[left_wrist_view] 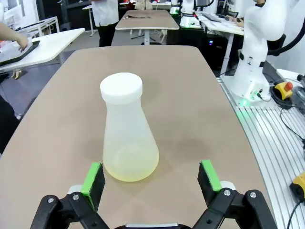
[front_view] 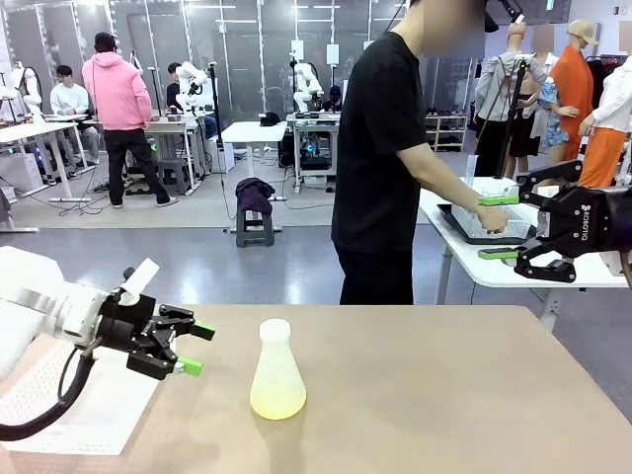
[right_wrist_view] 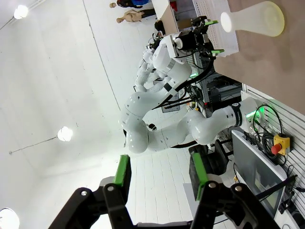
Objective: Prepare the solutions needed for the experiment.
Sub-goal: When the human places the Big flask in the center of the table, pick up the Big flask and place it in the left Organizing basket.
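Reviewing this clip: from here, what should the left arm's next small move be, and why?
Probably ease the left gripper forward so its jaws pass either side of the flask. They stand open and empty, level with the flask's upper part, just short of it. The flask stands upright on the table with the solutions shallow inside.

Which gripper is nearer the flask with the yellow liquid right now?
Left. The left gripper sits open just beside the flask, low over the table. The right gripper is raised high, far off to the flask's other side.
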